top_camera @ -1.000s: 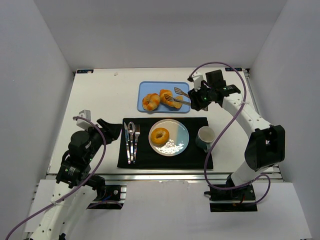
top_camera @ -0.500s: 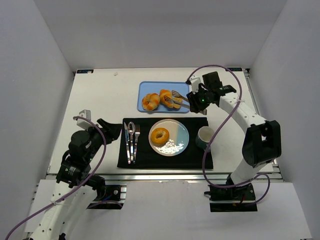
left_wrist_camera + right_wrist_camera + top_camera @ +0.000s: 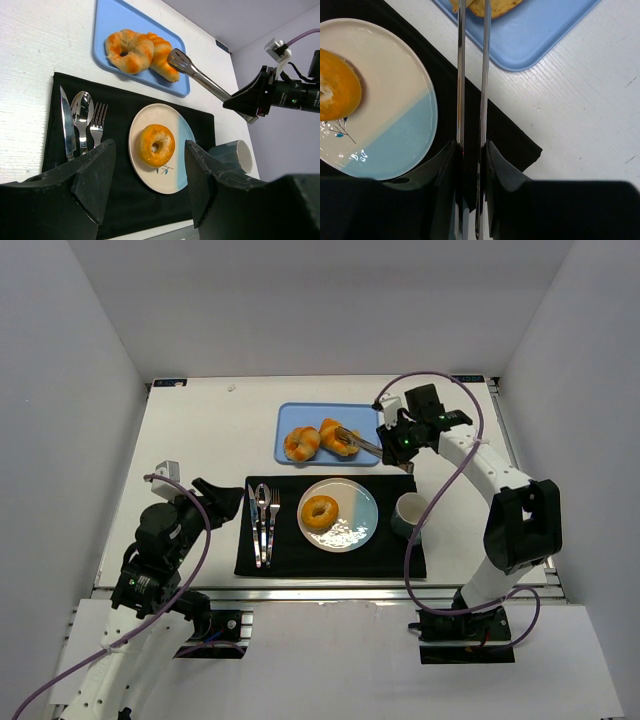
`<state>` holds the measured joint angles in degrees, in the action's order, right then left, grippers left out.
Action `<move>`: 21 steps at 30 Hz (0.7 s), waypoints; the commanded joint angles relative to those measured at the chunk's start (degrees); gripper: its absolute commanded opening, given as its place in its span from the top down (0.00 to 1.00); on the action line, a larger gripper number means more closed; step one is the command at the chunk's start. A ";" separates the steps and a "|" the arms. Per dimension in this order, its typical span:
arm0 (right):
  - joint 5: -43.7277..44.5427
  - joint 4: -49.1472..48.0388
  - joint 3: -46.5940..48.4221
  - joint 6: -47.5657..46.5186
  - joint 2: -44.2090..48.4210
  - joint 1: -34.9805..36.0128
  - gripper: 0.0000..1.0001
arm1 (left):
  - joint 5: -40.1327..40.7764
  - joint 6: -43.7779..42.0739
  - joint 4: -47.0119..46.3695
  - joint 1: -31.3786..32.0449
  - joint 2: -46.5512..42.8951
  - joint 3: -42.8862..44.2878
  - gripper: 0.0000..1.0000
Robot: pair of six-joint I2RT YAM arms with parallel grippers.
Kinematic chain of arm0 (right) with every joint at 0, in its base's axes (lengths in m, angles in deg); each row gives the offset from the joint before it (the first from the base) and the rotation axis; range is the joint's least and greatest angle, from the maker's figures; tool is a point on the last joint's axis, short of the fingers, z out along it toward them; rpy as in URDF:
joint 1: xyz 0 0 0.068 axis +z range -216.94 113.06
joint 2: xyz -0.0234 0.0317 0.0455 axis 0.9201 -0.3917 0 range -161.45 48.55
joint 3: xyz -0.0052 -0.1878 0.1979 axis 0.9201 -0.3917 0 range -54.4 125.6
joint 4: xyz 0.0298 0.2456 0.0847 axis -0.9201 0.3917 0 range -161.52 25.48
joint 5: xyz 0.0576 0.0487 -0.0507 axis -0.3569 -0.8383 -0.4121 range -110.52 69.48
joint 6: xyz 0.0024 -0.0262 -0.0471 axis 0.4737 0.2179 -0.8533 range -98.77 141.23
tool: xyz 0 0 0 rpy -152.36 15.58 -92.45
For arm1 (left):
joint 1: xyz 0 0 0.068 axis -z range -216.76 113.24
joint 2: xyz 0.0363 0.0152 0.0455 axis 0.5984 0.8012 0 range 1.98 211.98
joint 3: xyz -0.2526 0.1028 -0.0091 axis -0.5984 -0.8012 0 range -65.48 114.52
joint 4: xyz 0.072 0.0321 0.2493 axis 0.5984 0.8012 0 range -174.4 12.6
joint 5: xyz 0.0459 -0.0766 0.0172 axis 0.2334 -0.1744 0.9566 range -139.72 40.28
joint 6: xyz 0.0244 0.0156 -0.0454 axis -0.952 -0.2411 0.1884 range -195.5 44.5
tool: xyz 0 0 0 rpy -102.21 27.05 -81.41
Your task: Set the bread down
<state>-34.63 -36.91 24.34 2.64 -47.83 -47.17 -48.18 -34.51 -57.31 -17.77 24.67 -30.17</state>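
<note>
Overhead, on the white tabletop (image 3: 200, 430), a blue tray (image 3: 290, 412) sits just behind a black placemat (image 3: 392, 555). On the mat, in front of the tray, a white-and-blue plate (image 3: 362, 508) carries the ring-shaped bun (image 3: 320, 511), glossy golden-brown. The right tool (image 3: 398, 445), at the tray's right edge, is pressed tight on metal tongs (image 3: 362, 444) whose tips reach the striped croissant (image 3: 333, 434), which lies on the tray against the knotted roll (image 3: 300, 443). The left tool (image 3: 222, 498), well to the tray's front-left, hangs spread and empty.
</note>
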 commanded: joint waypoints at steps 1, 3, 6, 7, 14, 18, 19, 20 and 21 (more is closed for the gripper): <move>-2.24 -0.16 2.82 0.31 4.53 -1.40 1.00 | 0.66 0.05 0.68 0.00 0.07 1.08 0.33; -3.11 -0.16 3.52 0.48 6.37 -2.71 1.00 | 0.66 0.05 0.77 0.00 0.07 1.25 0.33; -4.60 0.72 4.14 -0.48 9.45 -3.68 1.00 | 0.74 -0.04 1.03 0.00 0.07 1.52 0.33; -4.87 1.77 4.23 -0.92 10.32 -3.77 1.00 | 0.83 -0.12 0.95 0.09 0.07 1.43 0.33; -8.12 6.69 -0.42 -3.64 19.54 -3.77 1.00 | 0.39 -0.04 0.07 0.00 0.33 0.99 0.33; -12.95 10.82 -4.64 -6.45 23.25 -3.69 1.00 | 0.04 -0.03 -0.37 0.00 0.59 0.81 0.33; -13.66 11.79 -5.43 -7.24 24.65 -3.69 1.00 | -0.05 -0.04 -0.37 0.00 0.59 0.81 0.33; -14.36 12.75 -6.05 -8.90 25.27 -3.77 1.00 | -0.05 -0.12 -0.37 0.00 0.68 0.90 0.33; -14.89 14.85 -6.66 -9.88 25.71 -3.69 1.00 | -0.13 -0.21 -0.46 0.09 0.68 0.81 0.33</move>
<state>-44.72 -27.05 19.14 -3.15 -24.01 -51.06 -48.20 -34.51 -57.05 -17.77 24.94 -30.17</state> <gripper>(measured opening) 0.310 0.669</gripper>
